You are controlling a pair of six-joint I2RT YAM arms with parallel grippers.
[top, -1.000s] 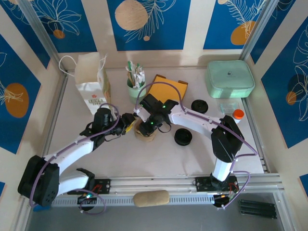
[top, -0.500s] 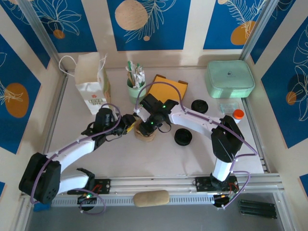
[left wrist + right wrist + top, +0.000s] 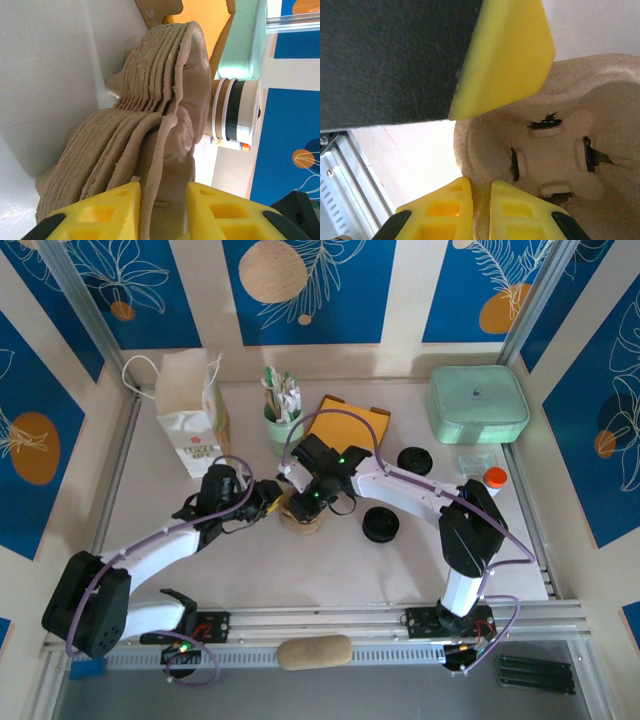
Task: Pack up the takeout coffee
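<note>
- My left pincer (image 3: 163, 189) stands astride the edge of the carrier stack (image 3: 150, 100). Whether its pads really press the pulp, I cannot tell.
- My right pincer (image 3: 477, 184) is almost pressed together and is pinching the thin rim of a carrier in that stack.
- The cup (image 3: 235, 112) stands on the table (image 3: 45, 65), just behind the stack.
- A black lid (image 3: 380, 525) lies to the right of the stack, apart from it.
</note>
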